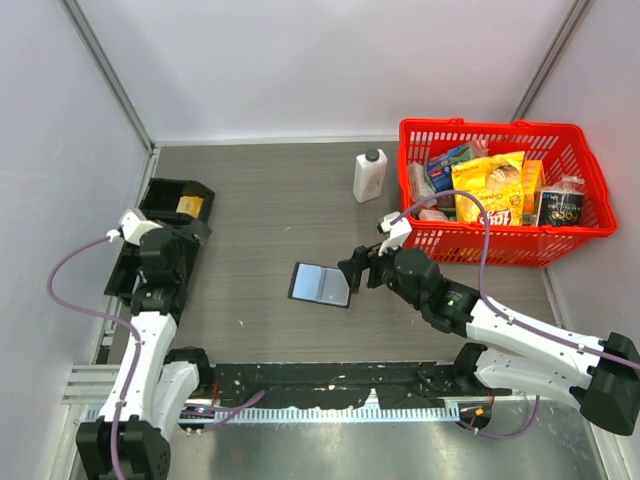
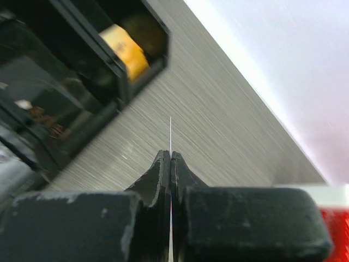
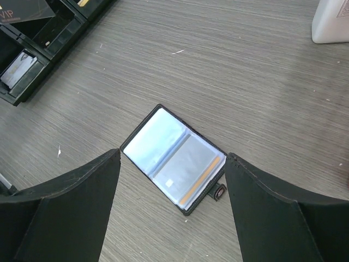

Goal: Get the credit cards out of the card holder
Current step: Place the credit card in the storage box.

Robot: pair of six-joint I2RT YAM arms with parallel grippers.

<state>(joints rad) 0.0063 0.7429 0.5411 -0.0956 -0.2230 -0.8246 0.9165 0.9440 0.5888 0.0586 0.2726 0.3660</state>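
Right pincer [image 3: 173,156] wide open, empty, above open card holder [image 3: 143,143]; left pincer [image 2: 171,156] clamped on thin card [image 2: 170,131]. Risks dragging unpinned holder across worktop [image 3: 245,82] instead of pulling credit cards [image 3: 188,166] free.

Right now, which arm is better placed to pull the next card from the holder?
Right: the right hand, open, is by the card holder; the left hand, at the tray, grips a card.
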